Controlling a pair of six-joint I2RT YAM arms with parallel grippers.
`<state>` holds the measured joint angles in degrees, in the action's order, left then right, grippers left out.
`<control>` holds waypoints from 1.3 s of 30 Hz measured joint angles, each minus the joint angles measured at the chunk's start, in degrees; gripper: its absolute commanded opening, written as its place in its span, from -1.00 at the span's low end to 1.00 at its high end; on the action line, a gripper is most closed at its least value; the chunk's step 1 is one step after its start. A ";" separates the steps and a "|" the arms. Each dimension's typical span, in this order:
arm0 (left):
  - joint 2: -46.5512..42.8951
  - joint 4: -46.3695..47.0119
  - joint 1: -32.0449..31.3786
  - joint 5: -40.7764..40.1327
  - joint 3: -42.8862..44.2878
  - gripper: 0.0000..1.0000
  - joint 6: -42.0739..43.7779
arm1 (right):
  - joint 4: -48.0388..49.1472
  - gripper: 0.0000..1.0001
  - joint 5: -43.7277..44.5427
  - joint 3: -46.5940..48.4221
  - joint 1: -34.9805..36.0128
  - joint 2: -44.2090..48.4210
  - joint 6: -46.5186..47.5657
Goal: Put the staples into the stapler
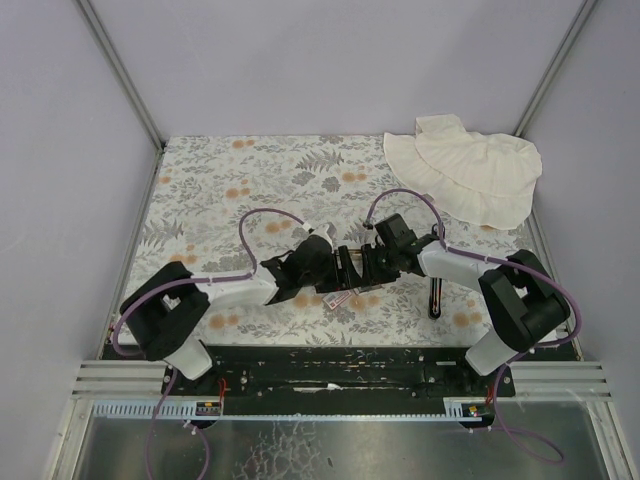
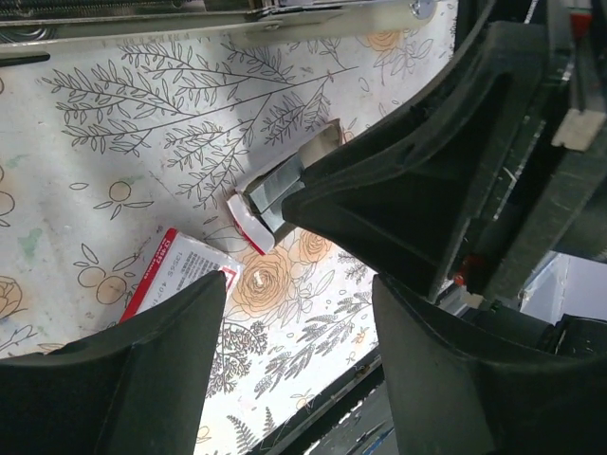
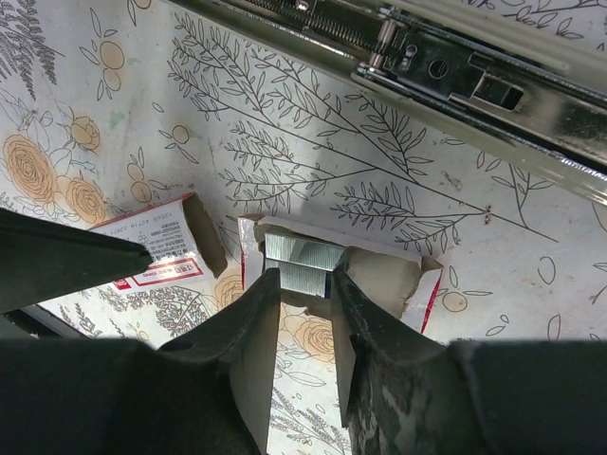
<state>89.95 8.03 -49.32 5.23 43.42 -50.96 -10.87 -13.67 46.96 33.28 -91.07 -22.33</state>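
Observation:
Two silver-grey strips of staples (image 3: 303, 254) lie in the torn white cardboard tray (image 3: 398, 275) on the floral cloth. My right gripper (image 3: 305, 280) reaches down into the tray, a finger pressed against each end of the nearer strip. The left wrist view shows the same staples (image 2: 280, 185) under the right gripper's black finger (image 2: 398, 180). The white sleeve with the pink-red label (image 3: 152, 246) lies beside the tray. The stapler's chrome rail (image 3: 427, 66) runs just beyond them. My left gripper (image 2: 302, 313) hovers open over the cloth near the sleeve (image 2: 180, 270), holding nothing.
Both arms meet at the middle of the table (image 1: 200, 190), hiding most of the stapler from above. A cream cloth hat (image 1: 465, 170) lies at the back right. A thin dark object (image 1: 435, 297) lies by the right arm. The black base rail (image 1: 330, 365) borders the near edge.

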 measured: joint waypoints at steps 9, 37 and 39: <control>5.25 0.31 0.26 0.70 1.90 0.17 -0.44 | -0.17 -0.45 0.00 -0.02 0.00 -0.15 -0.46; 10.71 5.73 0.61 5.33 2.47 -0.11 -1.70 | 0.13 -0.47 -0.63 -1.16 -0.39 0.28 -4.35; 10.75 5.73 0.61 5.60 2.45 -0.12 -1.84 | 0.31 -0.49 -0.92 -1.90 -0.42 0.98 -5.18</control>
<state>100.71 13.76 -48.71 10.83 45.87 -52.80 -10.57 -14.59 45.06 32.86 -90.08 -27.51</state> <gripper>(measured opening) 0.448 0.269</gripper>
